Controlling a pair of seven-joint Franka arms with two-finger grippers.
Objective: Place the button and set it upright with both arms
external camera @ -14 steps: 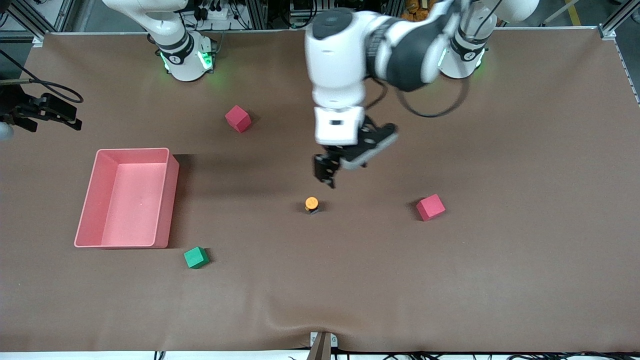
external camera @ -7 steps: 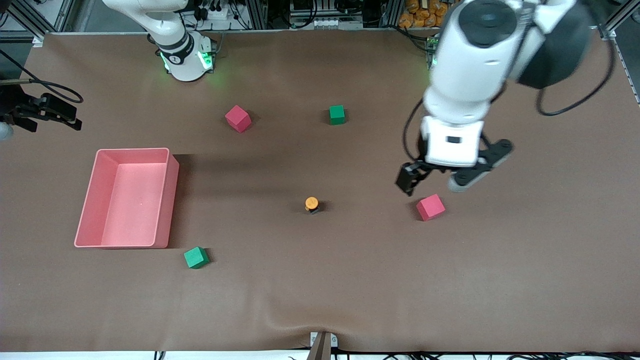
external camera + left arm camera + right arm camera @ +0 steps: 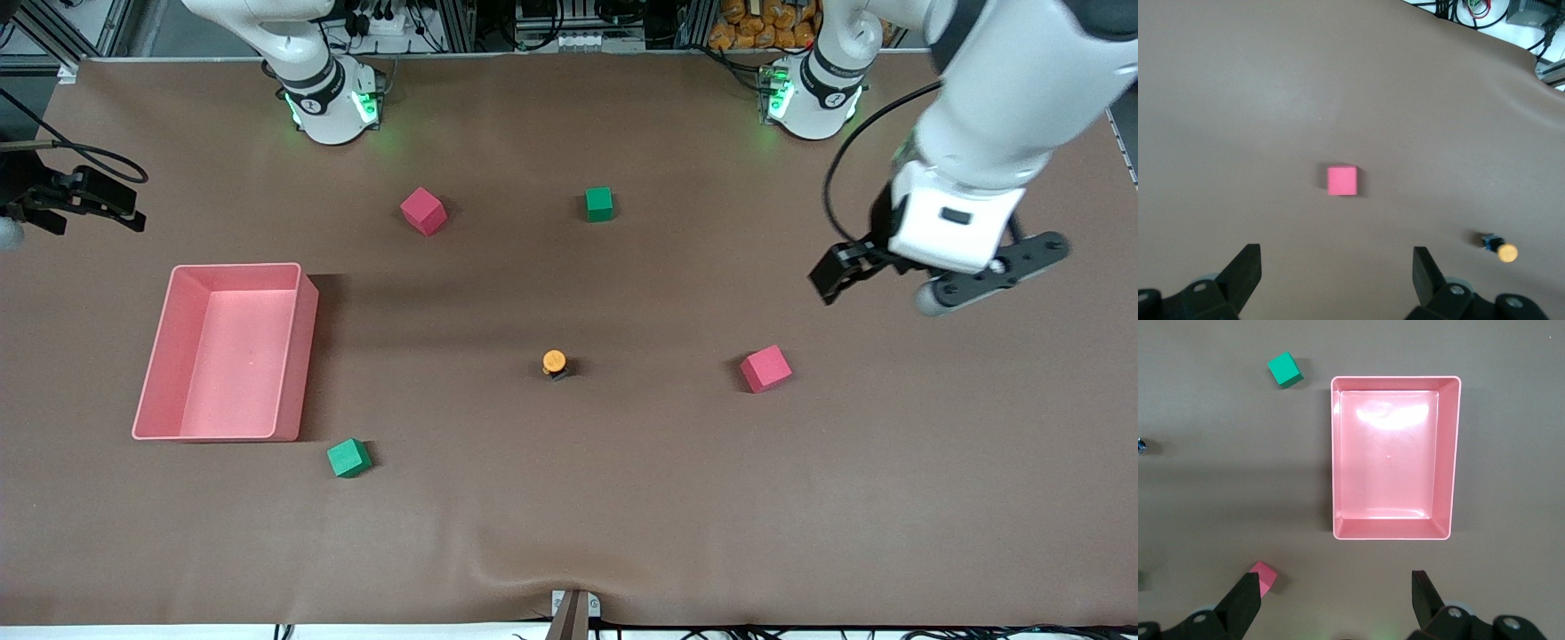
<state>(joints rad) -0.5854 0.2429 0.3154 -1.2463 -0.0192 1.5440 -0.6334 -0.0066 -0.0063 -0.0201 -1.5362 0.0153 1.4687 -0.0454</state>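
Over the last second the left arm has swung away from the middle of the table: a second ago its gripper hung high in the air near the button, half a second ago it was over the red cube at that arm's end, and now the left gripper [image 3: 876, 284] is in the air over bare table toward the left arm's end, well apart from both. Its fingers stand wide open with nothing between them, as the left wrist view confirms. The button [image 3: 554, 363] has not shifted; it stands on the mat near the table's middle, orange cap up on its dark body, apparently upright, though the left wrist view shows it only small and at an angle [image 3: 1499, 249]. The red cube [image 3: 765, 368] lies between the button and the left gripper's present spot. The right arm waits high near its base; the right gripper [image 3: 1331, 603] is spread open and empty, looking down on the pink tray [image 3: 1451, 453], with a green cube [image 3: 1284, 369] and another red cube [image 3: 1263, 577] nearby. A second green cube [image 3: 599, 204] sits farther from the front camera than the button. Judging by the freed, standing button and the retreating arm, the placement looks finished or nearly so.
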